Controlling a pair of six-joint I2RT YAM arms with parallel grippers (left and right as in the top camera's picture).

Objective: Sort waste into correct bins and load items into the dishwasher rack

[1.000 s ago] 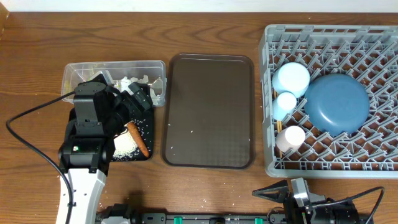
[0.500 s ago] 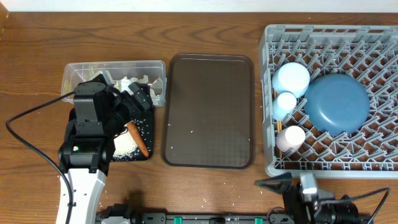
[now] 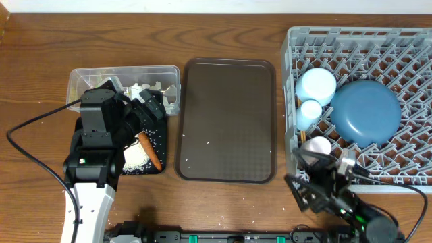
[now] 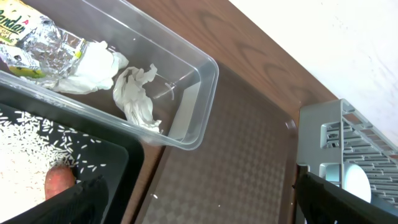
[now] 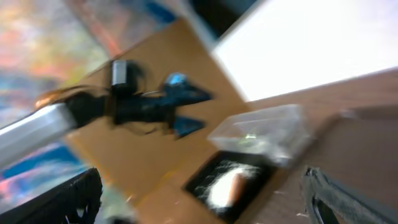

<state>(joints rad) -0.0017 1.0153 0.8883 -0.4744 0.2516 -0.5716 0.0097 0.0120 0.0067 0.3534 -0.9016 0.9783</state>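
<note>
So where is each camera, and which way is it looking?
Overhead: above the table, looking straight down; left arm and right arm show.
Left wrist: low over the clear tub, facing the rack; its gripper fingers show.
Right wrist: blurry, facing the left arm; its gripper fingers show.
Shared: the clear tub and black tray.

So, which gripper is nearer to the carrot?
Left. The left gripper is just beside the carrot over the black tray; the right gripper is far off, by the rack.
</note>
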